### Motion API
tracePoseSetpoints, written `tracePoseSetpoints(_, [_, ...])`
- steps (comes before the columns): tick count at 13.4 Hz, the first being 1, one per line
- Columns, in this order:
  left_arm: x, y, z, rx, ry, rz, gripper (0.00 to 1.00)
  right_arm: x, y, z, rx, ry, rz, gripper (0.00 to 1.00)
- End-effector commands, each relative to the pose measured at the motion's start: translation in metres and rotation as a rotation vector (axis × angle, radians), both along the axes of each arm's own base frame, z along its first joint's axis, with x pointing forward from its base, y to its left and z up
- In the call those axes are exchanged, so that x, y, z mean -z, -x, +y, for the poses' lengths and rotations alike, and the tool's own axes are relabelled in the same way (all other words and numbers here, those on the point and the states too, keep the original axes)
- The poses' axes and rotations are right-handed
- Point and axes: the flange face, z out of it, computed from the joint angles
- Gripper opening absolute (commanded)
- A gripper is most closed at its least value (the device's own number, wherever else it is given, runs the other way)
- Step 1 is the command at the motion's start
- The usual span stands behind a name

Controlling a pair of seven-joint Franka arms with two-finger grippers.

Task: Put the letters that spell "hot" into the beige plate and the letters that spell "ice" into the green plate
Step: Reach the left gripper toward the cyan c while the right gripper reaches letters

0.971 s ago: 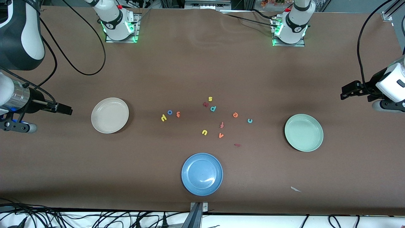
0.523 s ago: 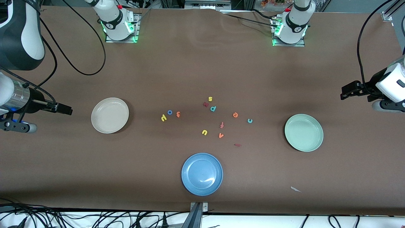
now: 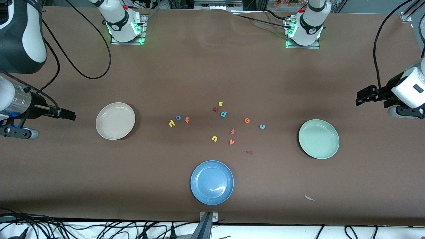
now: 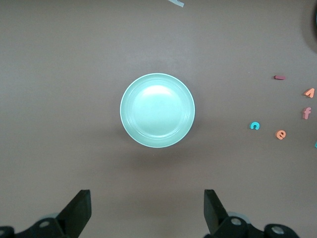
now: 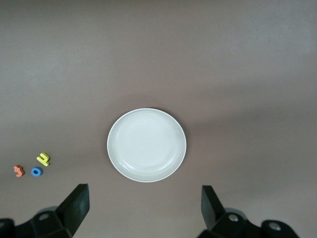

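**On the brown bench: three plates bare, letters scattered mid-bench**

On a matte brown bench with faint creases near the arm bases, black cables looping along its edges, a small white scrap toward the left arm's end.

At the right arm's end, up in the air: right pincer, fingers spread wide, gripping nothing. Beside it on the bench: beige plate, round, shallow, plain cream, nothing in it.

Toward mid-bench, in a tight row: yellow h, blue ring-shaped o, orange t, all small foam pieces lying flat.

Nearest the front camera: blue plate, glossy, bare. Above it in the scatter: yellow u, yellow s, a dark red letter too small to read, teal p, red-orange f, orange v.

Closer to the left arm's end: orange e, dark red i as a short bar, teal c. Well apart from these: green plate, pale mint, shallow, bare.

At the left arm's end, aloft: left pincer, fingers wide apart, holding nothing.
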Motion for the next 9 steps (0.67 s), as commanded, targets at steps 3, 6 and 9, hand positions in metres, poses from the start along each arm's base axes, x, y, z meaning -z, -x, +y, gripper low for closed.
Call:
tracePoseSetpoints(3, [0.007, -0.002, -0.011, 0.035, -0.031, 0.001, 1.00, -0.019, 0.007, 0.002, 0.012, -0.017, -0.017, 1.00])
tracePoseSetpoints(6, [0.013, -0.004, -0.027, 0.045, -0.032, 0.011, 1.00, -0.027, 0.009, 0.001, 0.017, -0.019, -0.030, 1.00])
tracePoseSetpoints(9, [0.022, -0.007, -0.044, 0.044, -0.034, 0.015, 1.00, -0.026, 0.008, 0.001, 0.012, -0.013, -0.034, 1.00])
